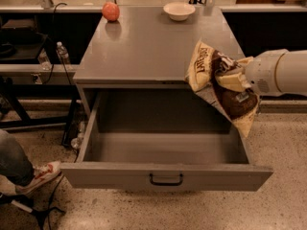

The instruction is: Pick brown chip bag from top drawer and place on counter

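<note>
My gripper (229, 76) comes in from the right on a white arm and is shut on the brown chip bag (217, 86). The bag hangs tilted in the air, its pale upper end over the counter's (148, 47) front right edge, its lower end over the right side of the open top drawer (163, 174). The drawer is pulled fully out and its inside shows nothing. Its black handle (166, 179) sits centred on the front panel.
A red-orange ball-shaped thing (110, 11) and a white bowl (179, 10) stand at the counter's back edge. A person's leg and shoe (29, 169) are at the lower left. A dark table frame with a water bottle (62, 54) stands on the left.
</note>
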